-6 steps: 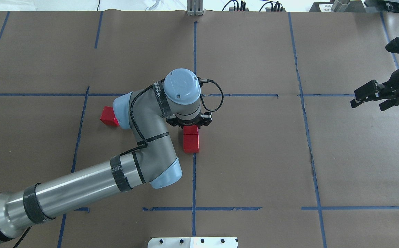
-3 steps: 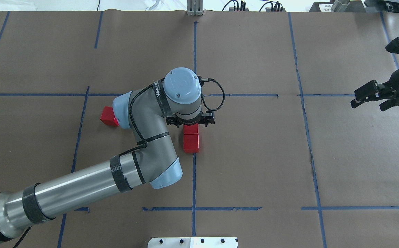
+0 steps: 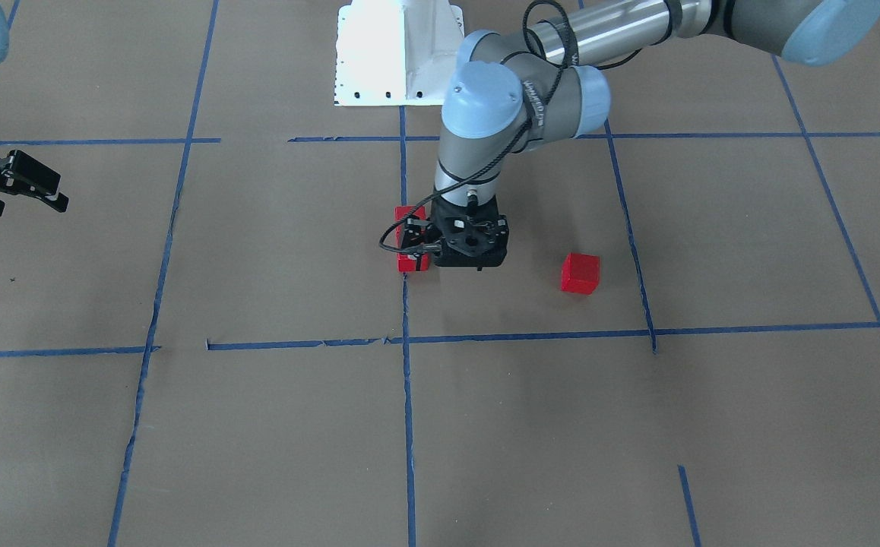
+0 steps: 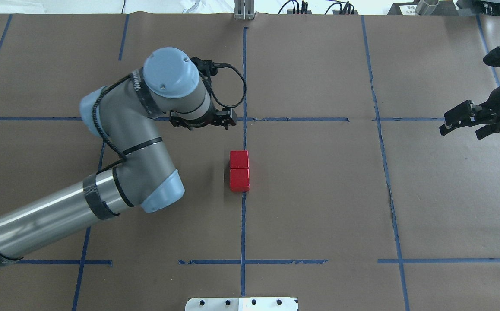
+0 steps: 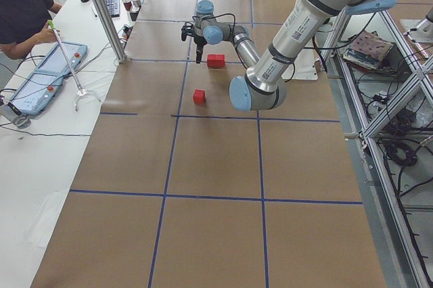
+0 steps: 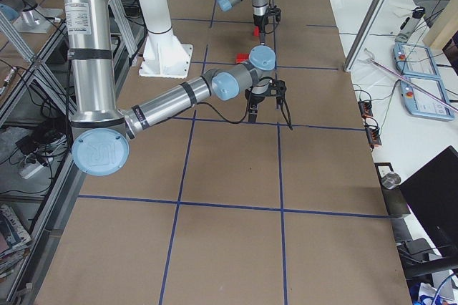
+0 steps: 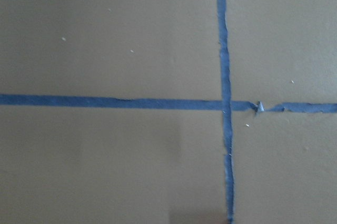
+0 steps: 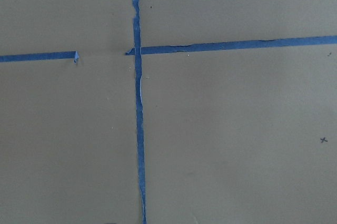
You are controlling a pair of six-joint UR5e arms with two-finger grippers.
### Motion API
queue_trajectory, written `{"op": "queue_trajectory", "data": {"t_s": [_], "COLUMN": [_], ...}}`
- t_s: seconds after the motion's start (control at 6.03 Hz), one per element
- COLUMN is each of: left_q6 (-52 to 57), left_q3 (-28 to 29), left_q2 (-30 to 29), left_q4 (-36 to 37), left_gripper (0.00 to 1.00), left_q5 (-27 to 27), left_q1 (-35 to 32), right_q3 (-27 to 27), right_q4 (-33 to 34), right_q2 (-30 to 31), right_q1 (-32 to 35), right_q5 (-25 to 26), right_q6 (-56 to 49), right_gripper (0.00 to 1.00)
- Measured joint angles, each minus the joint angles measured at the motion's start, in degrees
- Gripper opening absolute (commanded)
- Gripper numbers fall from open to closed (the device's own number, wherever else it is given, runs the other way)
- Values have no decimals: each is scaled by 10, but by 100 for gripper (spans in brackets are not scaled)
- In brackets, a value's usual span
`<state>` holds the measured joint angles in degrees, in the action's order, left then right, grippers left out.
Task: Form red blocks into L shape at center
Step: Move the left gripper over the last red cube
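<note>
Two red blocks [image 4: 239, 171]: they touch face to face in a straight column on the long blue tape line [image 4: 243, 224] at the center [image 4: 302, 172], forming one leg of the L.
Third red block [image 3: 580, 273]: alone on the paper, well apart from the pair, on the robot's left (the overhead view hides it under the arm).
Left gripper [image 4: 202, 123]: jaws spread with nothing between them, up near a tape cross beyond the pair; its wrist view shows only paper and tape.
Right gripper [image 4: 460, 128]: jaws parted and empty, far off toward the table's right edge.
Step in hand: probably fetching the lone block.
Doing it well: descend straight and square the fingers to two opposite faces. Set the block down flush beside an end block, lowering rather than sliding it, so the pair isn't nudged.
</note>
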<state>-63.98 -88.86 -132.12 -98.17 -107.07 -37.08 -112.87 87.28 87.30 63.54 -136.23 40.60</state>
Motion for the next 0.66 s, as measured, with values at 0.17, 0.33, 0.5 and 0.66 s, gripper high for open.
{"op": "queue_trajectory", "data": {"t_s": [0.17,0.33,0.5,0.66], "left_q6": [73,144,185,196], "left_q3": [-28,-41,-42,-40], "left_q2": [47,88,120,140], "left_q4": [-1,-4,-5,-6], "left_gripper": [99,100,100,100], "left_q5": [-24,-58,-78,-98], "left_q1": [-37,-73,-91,-97], "right_q3": [-1,-3,-4,-4], "right_q4": [0,-1,-1,-2], "right_q2": [0,1,0,0], "right_q1": [0,0,0,-1], "right_q5": [0,0,0,0], "right_q6": [0,0,1,1], "right_gripper": [100,100,100,100]}}
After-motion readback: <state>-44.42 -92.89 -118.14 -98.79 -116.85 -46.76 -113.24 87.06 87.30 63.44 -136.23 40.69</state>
